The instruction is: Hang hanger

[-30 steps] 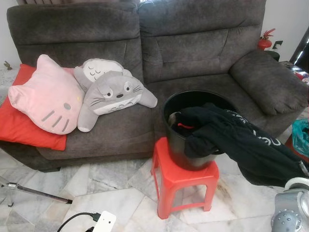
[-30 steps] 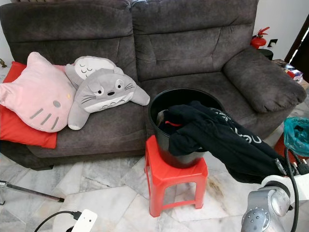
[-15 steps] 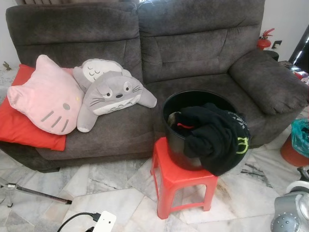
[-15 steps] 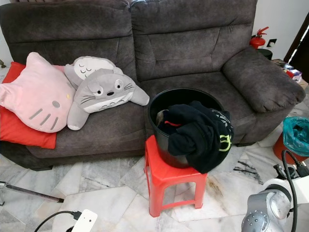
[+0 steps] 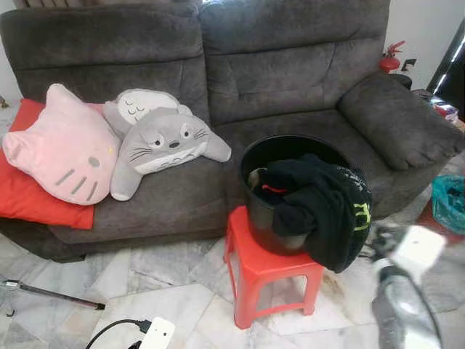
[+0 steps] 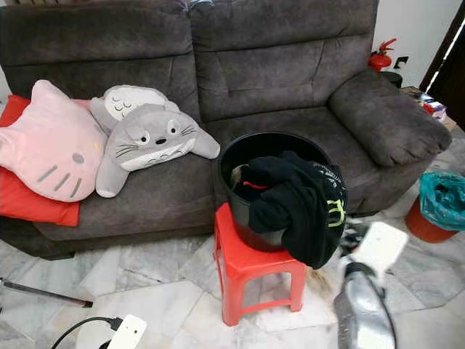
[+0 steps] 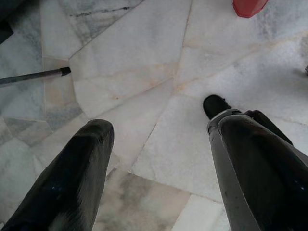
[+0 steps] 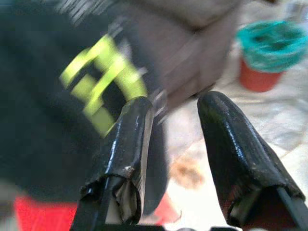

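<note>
A wide two-seat sofa (image 5: 218, 87) of dark grey-brown, short-piled fabric is seen across the back of the scene, its padded armrest rounded and creased. The floor (image 5: 167, 291) is laid with irregular slabs of pale veined marble. On the sofa's left seat a flat red cushion (image 5: 29, 200) is being overlapped by a pink cat-face plush pillow (image 5: 62, 145), and beside that a soft grey-and-white creature-shaped plush (image 5: 163, 142) is lying.

In front of the sofa a glossy red plastic stool (image 5: 265, 273) is standing, and a round black plastic bucket (image 5: 261, 218) is resting on it. A black garment with a yellow-green print (image 5: 327, 211) is draped out of the bucket and over its right rim, hanging limp past the stool's seat. A small red curved piece (image 5: 275, 190), possibly part of the hanger, is showing inside the bucket among the cloth; it cannot be told for certain.

The blurred silver right arm (image 6: 363, 305) is raised at the lower right, just beside the hanging garment. In the right wrist view the right gripper (image 8: 168, 144) is shown with its black fingers parted and nothing between them, pointed at the printed cloth. The left gripper (image 7: 159, 159) is hanging over the marble, fingers spread apart.

Compared with one second ago, the garment is no longer stretched out toward the right arm; it is hanging bunched against the bucket.
</note>
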Controlling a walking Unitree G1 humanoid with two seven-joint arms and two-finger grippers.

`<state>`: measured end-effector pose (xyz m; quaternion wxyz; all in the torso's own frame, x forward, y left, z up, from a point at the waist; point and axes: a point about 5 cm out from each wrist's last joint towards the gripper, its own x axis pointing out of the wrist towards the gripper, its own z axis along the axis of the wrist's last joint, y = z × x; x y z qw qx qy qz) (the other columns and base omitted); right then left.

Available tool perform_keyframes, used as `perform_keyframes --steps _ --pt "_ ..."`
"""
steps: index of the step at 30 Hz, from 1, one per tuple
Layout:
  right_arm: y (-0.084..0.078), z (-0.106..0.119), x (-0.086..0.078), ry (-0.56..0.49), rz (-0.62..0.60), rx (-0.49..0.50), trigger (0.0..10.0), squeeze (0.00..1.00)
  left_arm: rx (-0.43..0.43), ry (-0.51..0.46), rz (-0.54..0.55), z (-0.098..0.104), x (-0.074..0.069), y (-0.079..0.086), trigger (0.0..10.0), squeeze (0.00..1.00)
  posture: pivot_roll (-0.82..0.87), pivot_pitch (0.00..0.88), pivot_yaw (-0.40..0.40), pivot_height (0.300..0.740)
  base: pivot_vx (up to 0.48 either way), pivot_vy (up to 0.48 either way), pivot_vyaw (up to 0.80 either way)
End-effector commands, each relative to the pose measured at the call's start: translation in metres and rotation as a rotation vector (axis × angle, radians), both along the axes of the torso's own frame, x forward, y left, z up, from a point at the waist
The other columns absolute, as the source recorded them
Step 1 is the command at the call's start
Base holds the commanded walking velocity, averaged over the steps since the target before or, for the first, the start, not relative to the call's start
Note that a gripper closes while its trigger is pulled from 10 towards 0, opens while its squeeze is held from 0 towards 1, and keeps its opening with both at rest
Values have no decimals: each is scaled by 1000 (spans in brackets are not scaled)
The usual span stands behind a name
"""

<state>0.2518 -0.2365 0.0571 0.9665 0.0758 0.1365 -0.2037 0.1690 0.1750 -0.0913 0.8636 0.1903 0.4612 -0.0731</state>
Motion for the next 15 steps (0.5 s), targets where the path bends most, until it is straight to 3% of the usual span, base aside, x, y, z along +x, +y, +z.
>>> perform_keyframes --steps 1,7,11,15 --pt "6 -4 0 19 54 -23 10000 0 15 18 4 -1 -3 3 10000 0 -245 15 48 740 0 0 0" --pt "31 -17 3 82 309 -134 10000 0 14 18 5 -2 -4 3 10000 0 -247 16 45 740 0 0 0" --pt "37 -29 0 146 368 -189 10000 0 13 17 7 -2 -4 2 10000 0 -244 17 45 740 0 0 0" --pt "44 -38 2 166 420 -157 10000 0 13 17 8 -2 -4 2 10000 0 -243 18 46 740 0 0 0"
